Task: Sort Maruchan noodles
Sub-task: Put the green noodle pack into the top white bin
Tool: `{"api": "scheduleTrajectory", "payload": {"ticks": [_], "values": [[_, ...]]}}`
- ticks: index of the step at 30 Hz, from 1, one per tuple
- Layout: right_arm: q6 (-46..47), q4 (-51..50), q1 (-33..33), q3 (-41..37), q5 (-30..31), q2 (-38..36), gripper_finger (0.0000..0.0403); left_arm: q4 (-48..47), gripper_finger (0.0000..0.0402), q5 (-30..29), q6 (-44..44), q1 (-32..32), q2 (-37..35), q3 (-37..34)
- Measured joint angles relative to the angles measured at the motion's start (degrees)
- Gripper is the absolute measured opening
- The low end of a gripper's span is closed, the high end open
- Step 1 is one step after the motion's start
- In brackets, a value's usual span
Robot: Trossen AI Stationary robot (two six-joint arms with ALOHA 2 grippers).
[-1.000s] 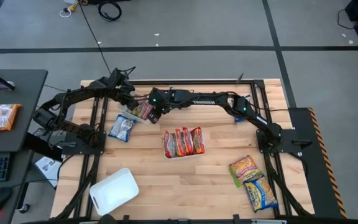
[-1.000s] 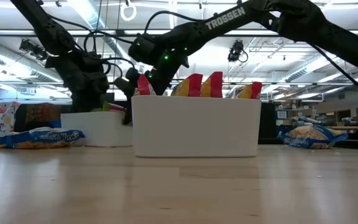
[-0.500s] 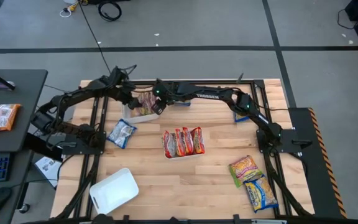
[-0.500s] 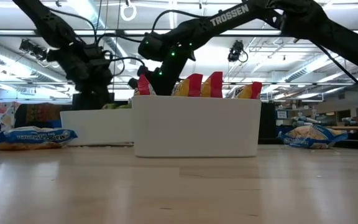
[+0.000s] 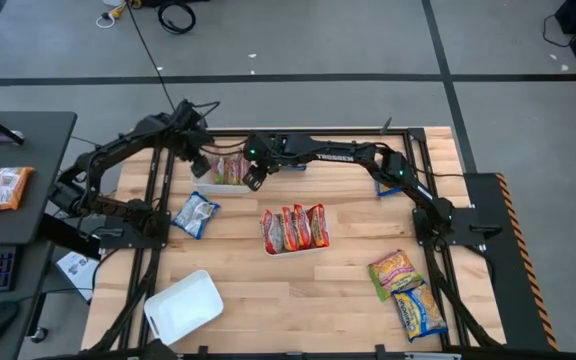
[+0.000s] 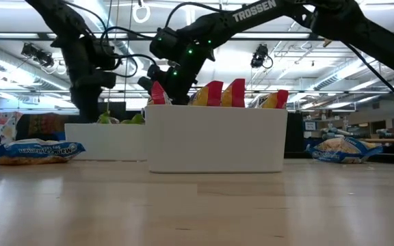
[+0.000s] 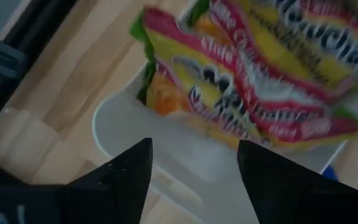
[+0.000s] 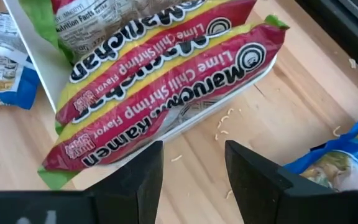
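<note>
Several red, yellow and green Maruchan packets (image 8: 166,81) stand on edge in a white tray (image 7: 179,165) at the table's far left. They also show in the high view as the packets (image 5: 228,168). My left gripper (image 7: 194,146) hangs open above the tray's left end (image 5: 201,165), pointing steeply down and touching nothing. My right gripper (image 8: 194,146) hangs open over the tray's right edge (image 5: 255,178), also empty. A middle tray (image 5: 293,245) holds several red packets (image 5: 293,226) standing on edge.
A blue packet (image 5: 195,213) lies left of the middle tray, and another blue one (image 5: 386,186) lies under the right arm. A yellow-green packet and a blue one lie near right. An empty white tray (image 5: 183,305) sits near left. Loose noodle crumbs (image 8: 225,124) lie beside the far tray.
My left gripper has risen out of the far-left tray and turned at the wrist. The packets now stand on edge in the tray. My right gripper has also lifted a little beside that tray.
</note>
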Motion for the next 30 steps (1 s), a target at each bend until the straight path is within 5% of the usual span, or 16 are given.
{"api": "scheduleTrajectory", "payload": {"ticks": [11,18,30], "values": [[-2.50,-0.02,-0.04,-0.02,-0.08,0.00,0.0190,-2.11,0.0241,-8.47,8.53,-1.25,-1.98,-0.21],[-10.54,1.09,0.30,-2.90,2.08,0.19,0.0193,7.16,0.0238,-9.42,10.97,-2.41,-2.12,-7.20],[-19.54,5.88,1.01,-10.06,-5.04,0.17,0.0192,11.19,0.0229,-10.05,13.70,-8.66,-2.01,-8.70]]}}
